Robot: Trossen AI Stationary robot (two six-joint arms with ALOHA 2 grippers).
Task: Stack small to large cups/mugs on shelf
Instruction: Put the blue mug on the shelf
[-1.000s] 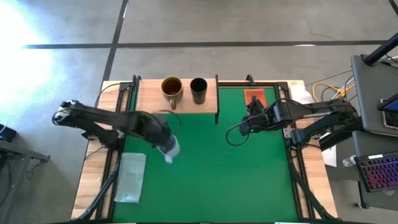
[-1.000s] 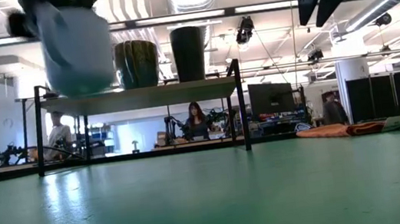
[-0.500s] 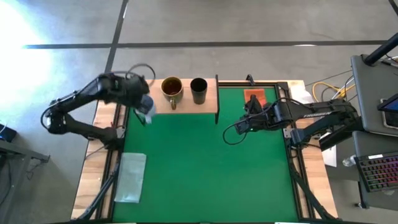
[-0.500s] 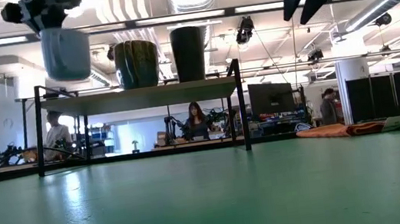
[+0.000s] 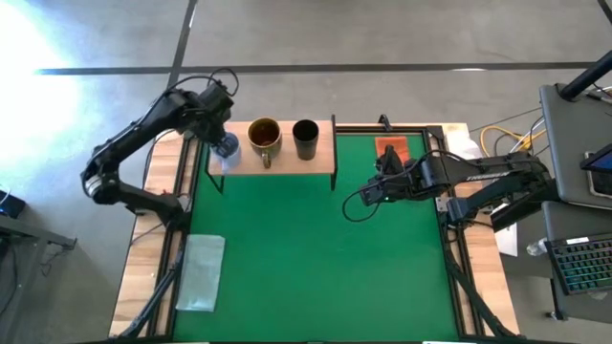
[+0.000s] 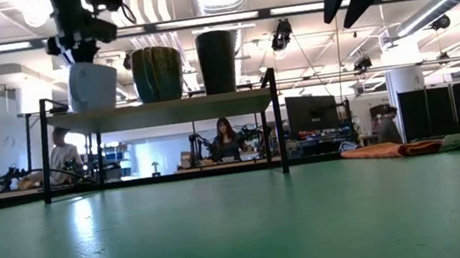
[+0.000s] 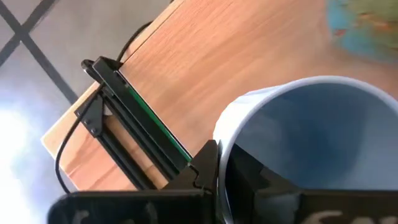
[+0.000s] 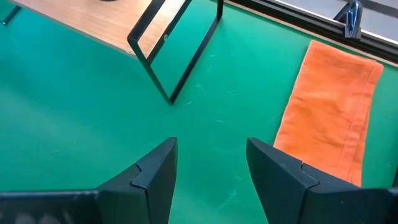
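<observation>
- The left gripper (image 5: 222, 145) is holding the pale blue-grey mug (image 5: 227, 146) by its rim, one finger inside and one outside. I think that grip is keeping the mug upright and its bottom free to be set down.
- The mug is sitting at the left end of the shelf (image 5: 287, 153). In the low view its base (image 6: 93, 86) is looking level with the board, but I cannot tell if it is resting there or just above it.
- The brown-mustard mug (image 5: 264, 136) is standing in the middle, and the black cup (image 5: 305, 136) is standing to its right, close beside it.
- So the row is going black, mustard, blue. I think the blue one is going on the far left because it is the shortest, which makes small to large from the left.
- The right gripper (image 5: 367, 194) is waiting above the green table (image 5: 316, 258), near the orange cloth (image 5: 390, 148). Its fingers (image 8: 152, 171) are partly open and holding nothing. I think it is staying out of the way.
- A clear bag (image 5: 201, 272) is lying on the table's left side.
- I am not seeing any brand, label or writing that I can read on the mugs or shelf.
</observation>
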